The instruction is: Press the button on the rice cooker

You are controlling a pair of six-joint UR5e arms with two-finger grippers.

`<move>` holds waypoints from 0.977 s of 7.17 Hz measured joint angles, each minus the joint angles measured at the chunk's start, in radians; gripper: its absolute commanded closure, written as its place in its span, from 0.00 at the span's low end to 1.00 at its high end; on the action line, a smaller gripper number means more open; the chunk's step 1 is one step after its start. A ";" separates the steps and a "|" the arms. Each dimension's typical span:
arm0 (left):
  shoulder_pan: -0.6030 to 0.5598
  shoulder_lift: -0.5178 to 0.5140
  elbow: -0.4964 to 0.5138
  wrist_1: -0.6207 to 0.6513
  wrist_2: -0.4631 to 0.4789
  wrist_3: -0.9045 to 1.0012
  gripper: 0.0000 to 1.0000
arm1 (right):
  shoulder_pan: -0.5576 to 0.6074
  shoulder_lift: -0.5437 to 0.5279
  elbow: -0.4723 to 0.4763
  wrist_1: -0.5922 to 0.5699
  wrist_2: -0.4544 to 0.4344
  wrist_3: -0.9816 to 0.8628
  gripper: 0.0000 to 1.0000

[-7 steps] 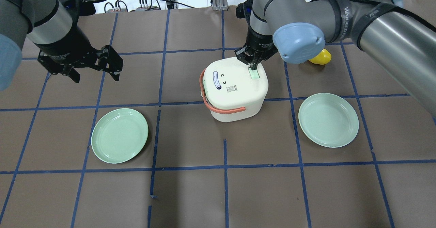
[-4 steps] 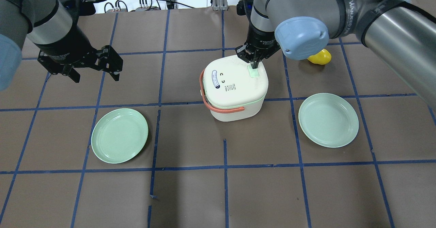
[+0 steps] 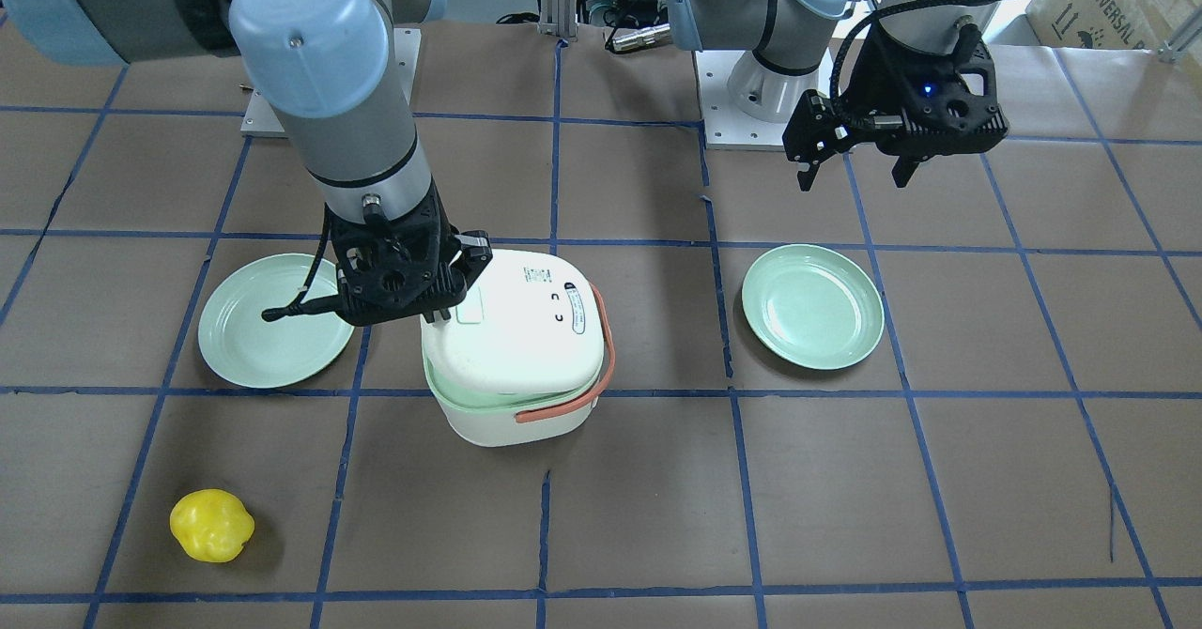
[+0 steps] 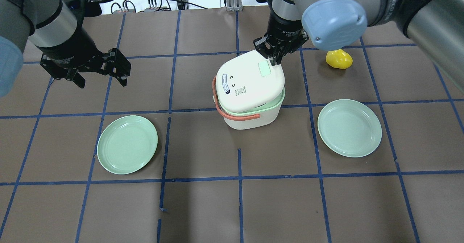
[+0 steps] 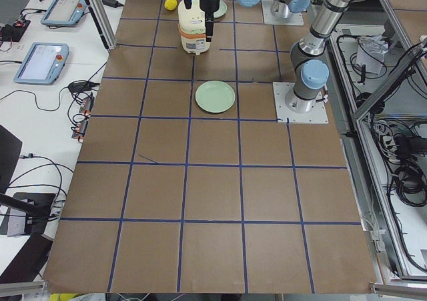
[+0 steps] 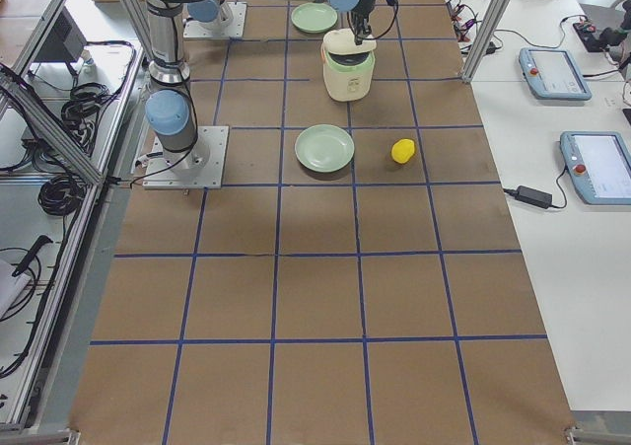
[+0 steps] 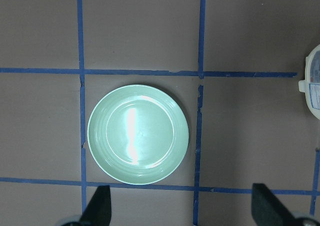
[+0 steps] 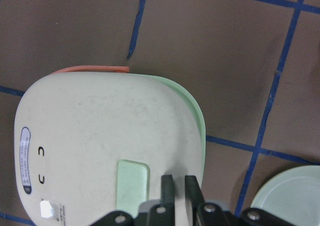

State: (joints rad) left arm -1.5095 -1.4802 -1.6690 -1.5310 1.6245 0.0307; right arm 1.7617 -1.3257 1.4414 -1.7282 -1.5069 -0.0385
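Note:
The cream rice cooker (image 4: 246,87) with a salmon handle stands mid-table. Its lid is tilted up and a pale green rim shows beneath it. The pale green button (image 4: 265,69) is on the lid's far side. My right gripper (image 4: 274,60) is shut and empty, just above the lid's far edge beside the button. In the right wrist view the fingertips (image 8: 167,182) are beside the button (image 8: 132,186), over the lid. In the front view the gripper (image 3: 434,314) is at the lid's edge. My left gripper (image 4: 101,80) is open and empty, far to the left above the table.
One green plate (image 4: 127,144) lies front left and also shows in the left wrist view (image 7: 138,134). Another green plate (image 4: 349,127) lies right of the cooker. A yellow object (image 4: 338,59) sits at the back right, beyond my right arm.
My right gripper has lifted off the button and moved back toward the far edge. The cooker lid has sprung up and now tilts open. The left arm has not moved.

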 measured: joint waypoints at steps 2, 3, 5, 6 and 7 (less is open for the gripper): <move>0.000 0.000 0.000 0.000 0.000 0.000 0.00 | -0.029 -0.026 -0.065 0.106 -0.008 0.005 0.01; 0.000 0.000 0.000 0.000 0.000 0.000 0.00 | -0.055 -0.041 -0.076 0.123 -0.009 0.006 0.00; 0.000 0.000 0.000 0.000 0.000 0.000 0.00 | -0.144 -0.077 -0.078 0.156 -0.002 0.001 0.01; 0.000 0.000 0.000 0.000 0.000 0.000 0.00 | -0.187 -0.089 -0.076 0.178 0.000 -0.004 0.01; 0.000 0.000 0.000 0.000 0.000 0.000 0.00 | -0.210 -0.096 -0.072 0.189 0.001 -0.005 0.01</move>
State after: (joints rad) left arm -1.5095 -1.4803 -1.6690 -1.5309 1.6245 0.0307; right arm 1.5512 -1.4214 1.3693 -1.5397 -1.5054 -0.0440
